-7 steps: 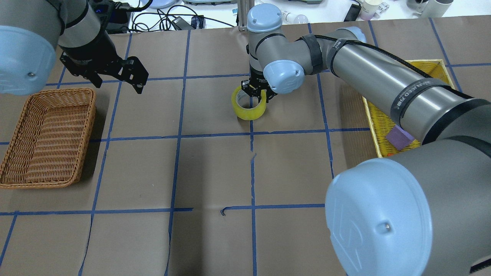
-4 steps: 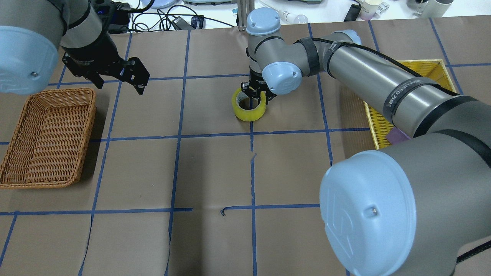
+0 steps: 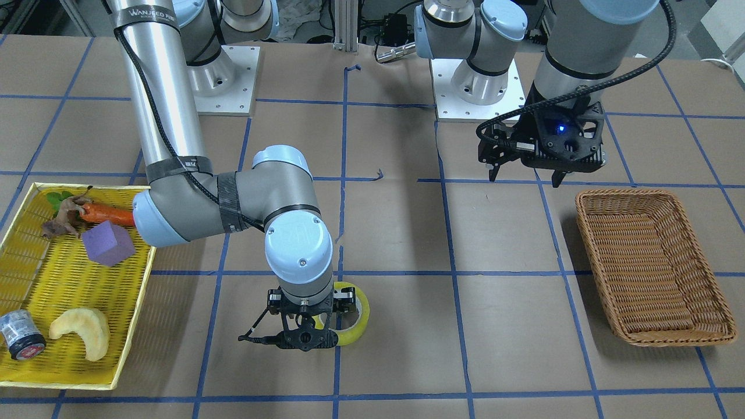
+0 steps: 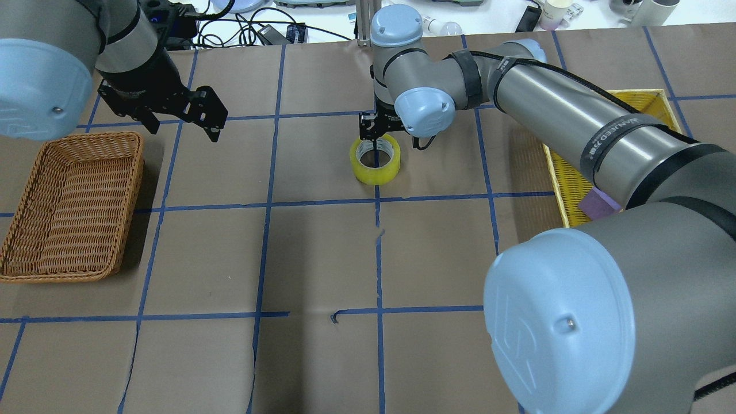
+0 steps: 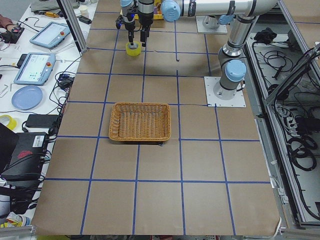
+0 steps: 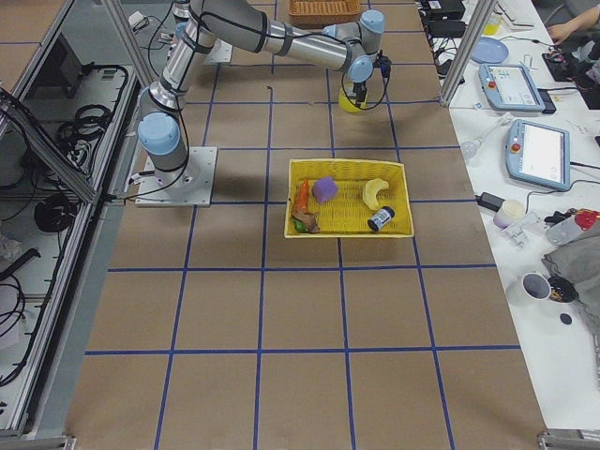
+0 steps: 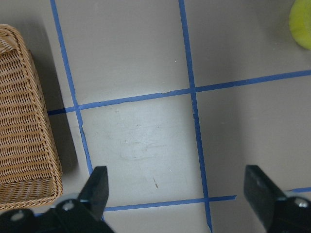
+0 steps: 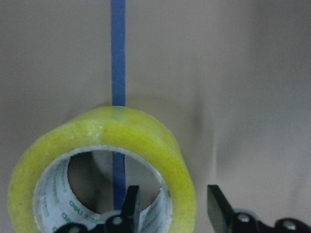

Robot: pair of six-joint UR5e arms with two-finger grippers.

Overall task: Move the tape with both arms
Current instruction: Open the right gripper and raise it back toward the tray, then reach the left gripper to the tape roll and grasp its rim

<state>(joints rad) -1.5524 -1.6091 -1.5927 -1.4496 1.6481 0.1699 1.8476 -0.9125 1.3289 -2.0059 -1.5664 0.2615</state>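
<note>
Tilted a second ago, the tape (image 4: 376, 169) now lies flat on the surface (image 4: 322, 253), right gripper (image 4: 375, 138) spread loose astride its wall, far from the wide-apart left gripper (image 7: 177, 194).

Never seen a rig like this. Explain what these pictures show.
Two robot arms stand at a brown table taped into blue squares. Four fixed cameras look from above, the front and both ends; two more ride on the wrists. The right claw is open, its fingers astride the wall of a yellow tape roll that lies on the table. The left claw is open and empty, near a wicker basket. A yellow tray holds a purple block and other small things.
</note>
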